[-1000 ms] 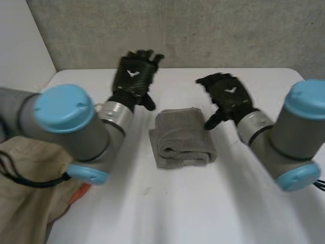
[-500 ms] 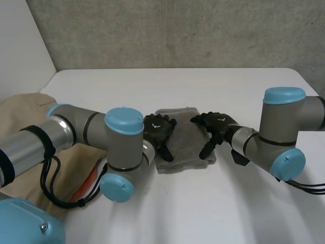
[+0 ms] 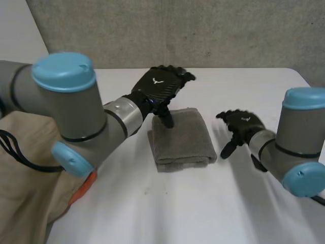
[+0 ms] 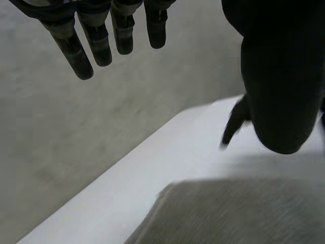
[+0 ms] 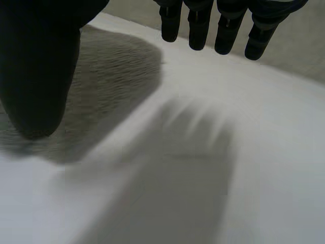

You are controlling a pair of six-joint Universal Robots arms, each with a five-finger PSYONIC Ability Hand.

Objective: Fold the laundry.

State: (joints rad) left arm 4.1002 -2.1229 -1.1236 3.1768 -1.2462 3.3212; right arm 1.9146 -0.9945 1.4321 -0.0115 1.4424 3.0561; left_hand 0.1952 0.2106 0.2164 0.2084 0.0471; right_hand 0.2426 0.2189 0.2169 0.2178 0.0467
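A grey towel (image 3: 182,138) lies folded into a small thick rectangle in the middle of the white table (image 3: 167,213). My left hand (image 3: 161,87) hovers over the towel's far left part, fingers straight and spread, thumb hanging down, holding nothing. In the left wrist view the towel (image 4: 238,213) lies below the open fingers (image 4: 96,40) and thumb (image 4: 279,81). My right hand (image 3: 239,125) is just right of the towel, low over the table, open and empty. In the right wrist view its fingers (image 5: 228,30) point past the towel (image 5: 111,76), which lies beside the thumb (image 5: 38,66).
A beige cloth heap (image 3: 25,188) with something orange (image 3: 84,185) under it lies at the table's left edge. A grey concrete wall (image 3: 203,30) stands behind the table. The table's front and right parts are bare white surface.
Both hands have come off the towel. The left hand rose and moved toward the far side; the right hand slid off to the right. The towel stays folded.
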